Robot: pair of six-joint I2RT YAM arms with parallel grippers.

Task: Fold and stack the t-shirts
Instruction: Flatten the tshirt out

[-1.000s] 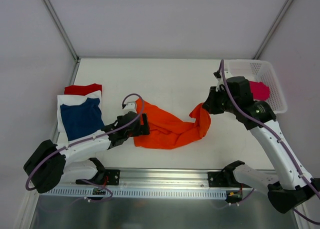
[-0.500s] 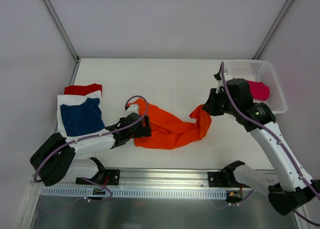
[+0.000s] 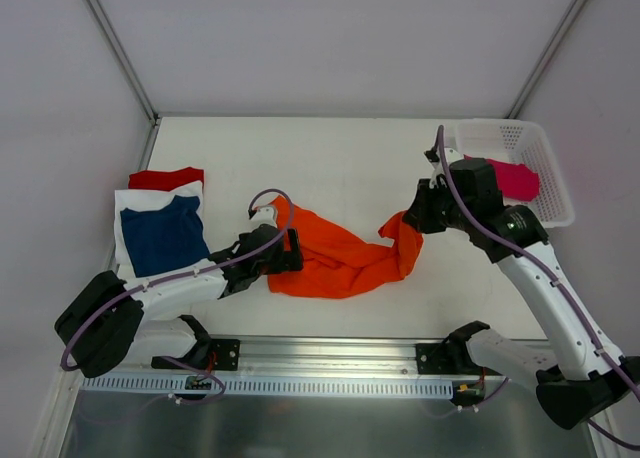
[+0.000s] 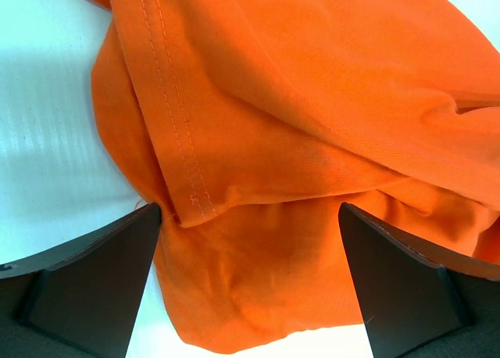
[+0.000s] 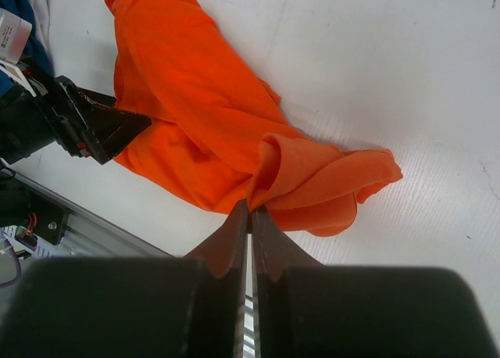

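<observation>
Right hand (image 5: 250, 208) tight on orange t-shirt (image 3: 335, 258), left hand (image 4: 250, 211) wide astride hem.

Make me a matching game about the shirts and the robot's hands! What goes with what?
Things:
1. orange t-shirt
2. navy t-shirt
3. pink t-shirt
4. left gripper

Place or state:
A. inside the white basket
B. jaws wide open over an orange hem
C. lying on a white t-shirt at the table's left side
D. one end pinched by the shut right gripper

Pairs: 1-D, 2-C, 3-A, 4-B
</observation>
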